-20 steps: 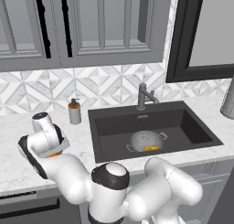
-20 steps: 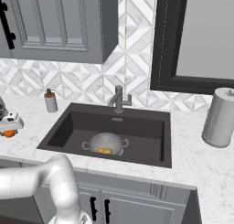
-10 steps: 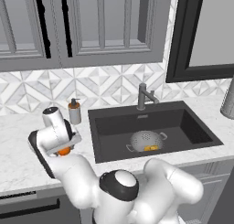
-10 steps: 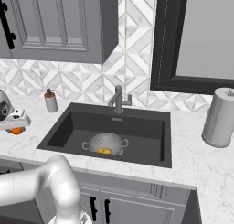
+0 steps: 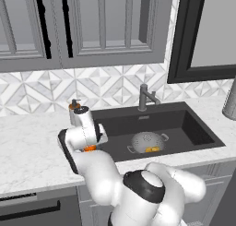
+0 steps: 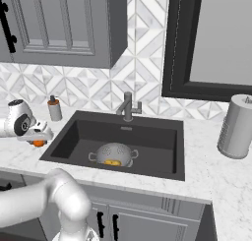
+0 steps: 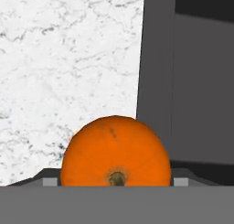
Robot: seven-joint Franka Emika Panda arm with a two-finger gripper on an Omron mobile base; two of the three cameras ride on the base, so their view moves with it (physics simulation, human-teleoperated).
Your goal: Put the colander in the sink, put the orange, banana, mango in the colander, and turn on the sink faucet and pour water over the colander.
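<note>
A white robot arm's claw (image 6: 38, 138) carries the orange (image 7: 116, 151) at the left rim of the sink (image 5: 193, 128), above the marble worktop (image 5: 32, 151), with the fruit showing as a bright spot beneath the hand in both base views. In the hand view the orange sits low between the fingers, its small dark stem spot facing the camera, with pale marble behind it on one side and the dark basin wall on the other. The jaws stand wide and appear to be clamped across the fruit's widest part, with the finger pads showing on both sides of it. The colander (image 5: 146, 141) already rests in the middle of the basin, and a yellow-gold fruit (image 6: 114, 162) lies inside it, too small here to say whether it is the mango or the banana. The sink faucet (image 6: 128, 106) stands upright behind the basin, with no water seen running, and an orange-topped soap dispenser (image 6: 54, 108) waits near the back corner. By appearance the orange is firm, round and fairly smooth, light enough for this claw yet apt to roll or slip if pinched off centre, so a hold squarely across its middle looks safest. The perforated metal bowl, being stiff and much wider than the fruit, should offer an easy target for a gentle release from low over its rim.
</note>
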